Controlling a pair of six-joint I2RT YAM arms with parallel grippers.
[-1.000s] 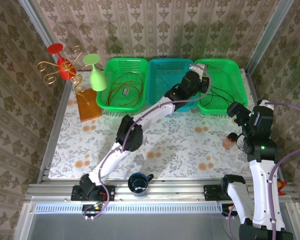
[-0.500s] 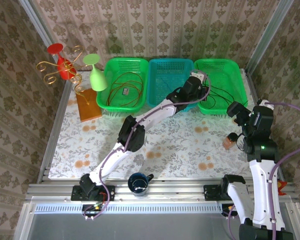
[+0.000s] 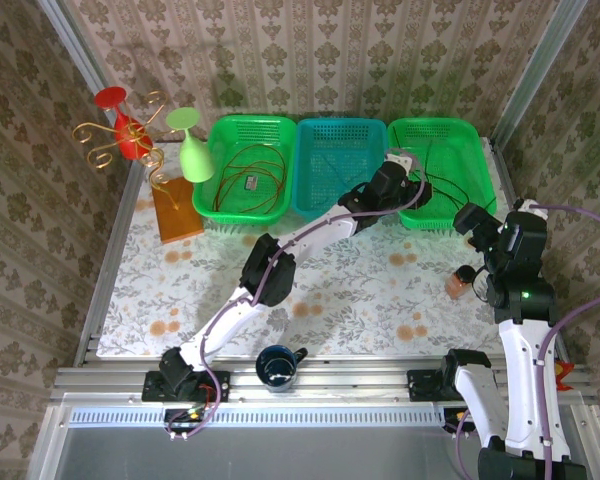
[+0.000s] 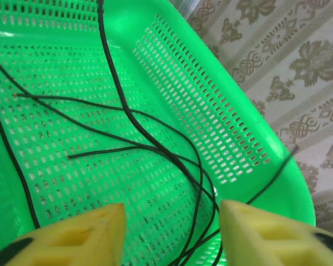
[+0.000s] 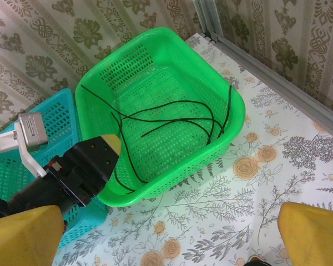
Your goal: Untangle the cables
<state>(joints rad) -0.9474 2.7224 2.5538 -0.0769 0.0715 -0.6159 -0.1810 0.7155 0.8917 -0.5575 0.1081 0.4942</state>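
Several black cables (image 4: 155, 147) lie loosely crossed on the floor of the right green basket (image 4: 211, 111). One runs up over its rim. My left gripper (image 4: 172, 233) hovers open just above them, with nothing between its yellow fingers (image 4: 83, 235). From above, the left gripper (image 3: 408, 186) is over the near left corner of that basket (image 3: 465, 135). Red-brown cables (image 3: 250, 175) lie coiled in the left green basket (image 3: 250, 122). My right gripper (image 5: 166, 238) is open over the table, right of the basket, with the black cables (image 5: 172, 105) ahead of it.
A teal basket (image 3: 340, 150) stands between the two green ones. At the back left are a wire rack with a red and a green glass (image 3: 193, 155) and a wooden block (image 3: 176, 210). A dark cup (image 3: 277, 365) sits at the near edge. A small orange object (image 3: 458, 284) lies beside the right arm.
The left gripper has moved down over the right green basket, and its jaws have opened. The right arm has not moved.
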